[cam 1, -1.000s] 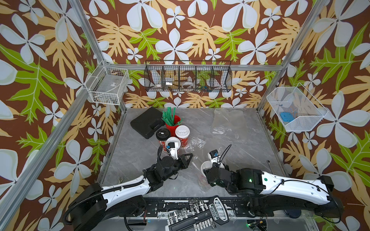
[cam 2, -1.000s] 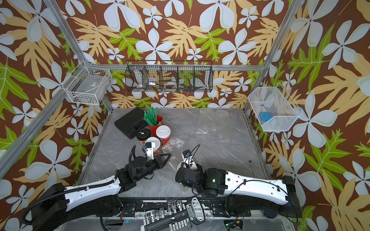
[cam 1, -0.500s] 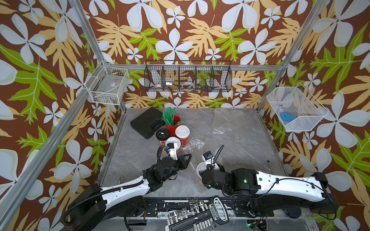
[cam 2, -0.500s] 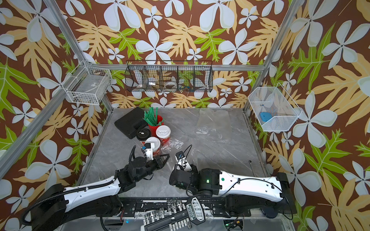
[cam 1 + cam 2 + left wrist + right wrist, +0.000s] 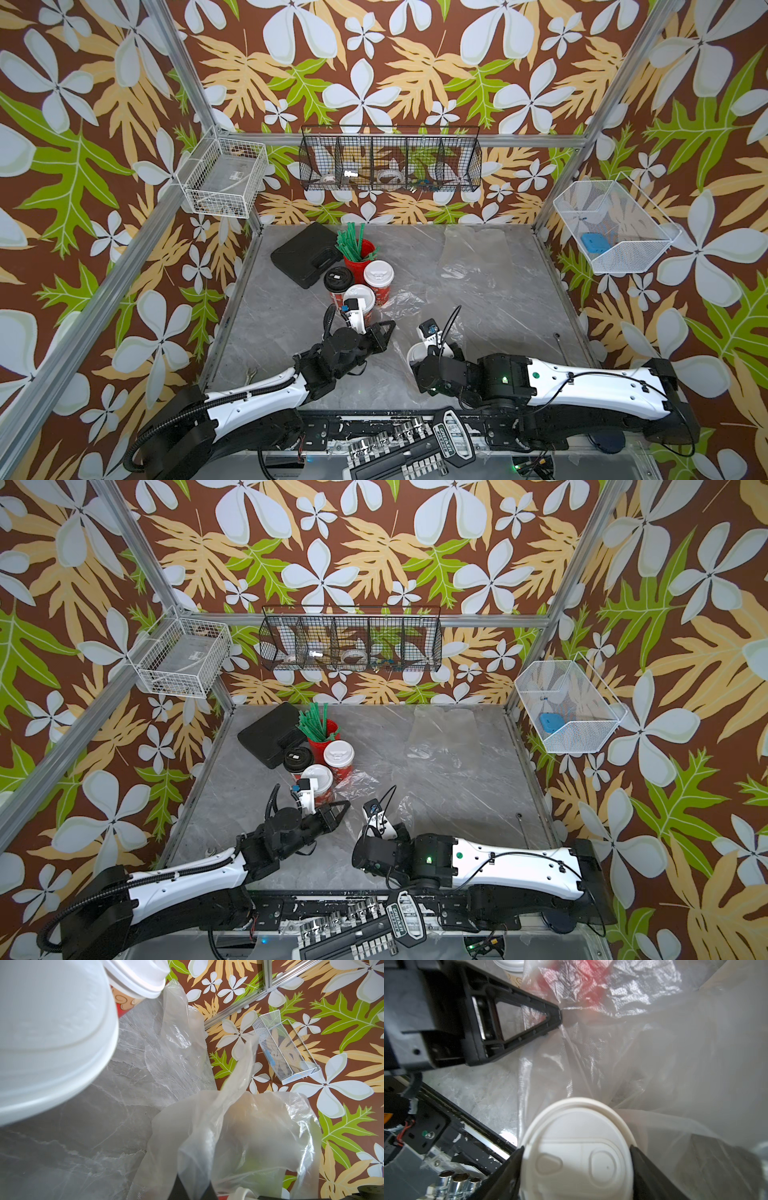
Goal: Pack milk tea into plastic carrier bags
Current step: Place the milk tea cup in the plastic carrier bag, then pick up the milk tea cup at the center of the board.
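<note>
Plastic first: with left tool (image 5: 558, 1018) pinched shut on carrier bag (image 5: 623, 1064) rim, spread its mouth, seat white-lidded milk tea (image 5: 571, 1122) upright inside near front edge of desk (image 5: 498, 299), then lift right tool (image 5: 576, 1149), flanking lid, grip unclear.

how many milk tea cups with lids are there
4. Three cluster by the red straw cup: the black-lidded cup, the far white-lidded cup and the near white-lidded cup. The fourth cup is straddled by the right gripper, at the carrier bag. None seems hidden.
</note>
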{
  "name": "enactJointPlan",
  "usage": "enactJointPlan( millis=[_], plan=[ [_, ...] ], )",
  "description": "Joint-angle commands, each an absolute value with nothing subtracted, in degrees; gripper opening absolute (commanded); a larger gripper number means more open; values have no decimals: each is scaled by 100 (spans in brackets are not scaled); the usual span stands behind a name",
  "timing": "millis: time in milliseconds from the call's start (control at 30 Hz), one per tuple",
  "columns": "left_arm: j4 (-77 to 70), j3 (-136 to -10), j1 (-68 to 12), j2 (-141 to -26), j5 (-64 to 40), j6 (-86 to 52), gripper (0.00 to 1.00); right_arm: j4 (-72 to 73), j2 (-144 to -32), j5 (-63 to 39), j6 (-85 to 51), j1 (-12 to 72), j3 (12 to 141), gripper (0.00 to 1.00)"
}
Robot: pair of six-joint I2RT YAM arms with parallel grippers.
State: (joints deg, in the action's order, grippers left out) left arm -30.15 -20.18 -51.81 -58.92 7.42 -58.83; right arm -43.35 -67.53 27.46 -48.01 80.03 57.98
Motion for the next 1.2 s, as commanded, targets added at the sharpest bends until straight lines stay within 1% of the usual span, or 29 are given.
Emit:
enactJointPlan(
  millis=[0,233,367,467,567,700,767,833,933,1067,1167],
  plan=[
    [-3018,-2004,-5177,-5860,773,-5897,0,-4534,-6721,2758,-4818,8009,5886,88],
    [-3020,-2014,-5177,-5871,756,-5889,0,-4666,-6474,3007,-4747,8011,6164,97],
    [-3020,-2021,-5177,-5871,725,-5897,0,-4711,-6308,3247,-4601,8007,6380,99],
    [-3022,-2030,-5177,-5846,695,-5924,0,-4687,-6227,3625,-4309,7986,6645,100],
    [-3020,-2048,-5175,-5823,650,-5924,0,-4602,-6219,3717,-3905,7655,7005,100],
    [-3049,-2023,-5181,-5788,641,-5958,0,-4095,-6268,2990,-3195,6783,7264,100],
    [-3090,-1996,-5185,-5762,626,-5985,0,-4009,-6505,2477,-2932,6234,7507,100],
    [-3107,-1970,-5185,-5732,633,-6002,0,-4089,-6891,2174,-2606,5865,7901,100],
    [-3096,-1943,-5193,-5675,630,-6003,0,-4358,-7654,1967,-2145,5636,8611,100],
    [-3004,-1918,-5190,-5608,630,-6003,0,-4365,-8457,757,-1905,5130,9207,100],
    [-2859,-1925,-5194,-5573,642,-5986,0,-4456,-8961,656,-1705,5038,9652,99]
  ],
)
